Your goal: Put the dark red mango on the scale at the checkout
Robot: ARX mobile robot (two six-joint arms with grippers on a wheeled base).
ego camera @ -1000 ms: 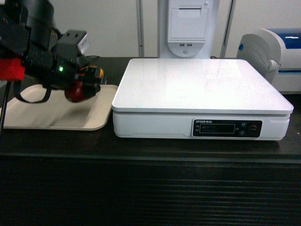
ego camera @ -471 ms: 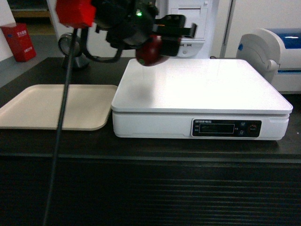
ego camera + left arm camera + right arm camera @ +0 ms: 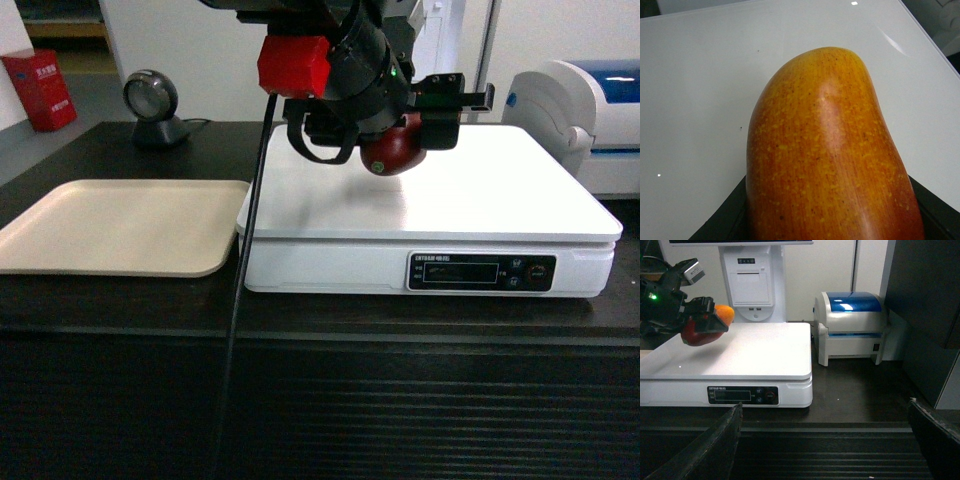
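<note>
Head view, upper centre: the left pincer (image 3: 415,135) holds the mango (image 3: 392,150) above the white scale (image 3: 500,195), its jaws closed on the fruit's sides. The mango hangs clear of the platform, not yet touching it; a soft shadow lies on the white surface just below and to the left. In the left wrist view the fruit (image 3: 827,155) fills the lower centre, showing its yellow-orange face, with the bare platform (image 3: 695,100) behind it. In the right wrist view the same fruit (image 3: 702,330) appears at upper left, red below and orange above, over the left part of the scale (image 3: 760,357).

Progress, as judged from these views — the fruit is lifted and carried over the scale; lowering it onto the platform and letting go are left. The beige tray (image 3: 110,225) at centre left of the head view holds nothing.

The right pincer shows only as two dark fingers (image 3: 715,445) at the lower corners of its own view, set wide apart and holding nothing.

Count: one mango, one scale, one tray, one black counter (image 3: 300,390), one round scanner (image 3: 150,105) at upper left, one blue-topped printer (image 3: 852,325) right of the scale, and one white receipt terminal (image 3: 752,282) behind it.
</note>
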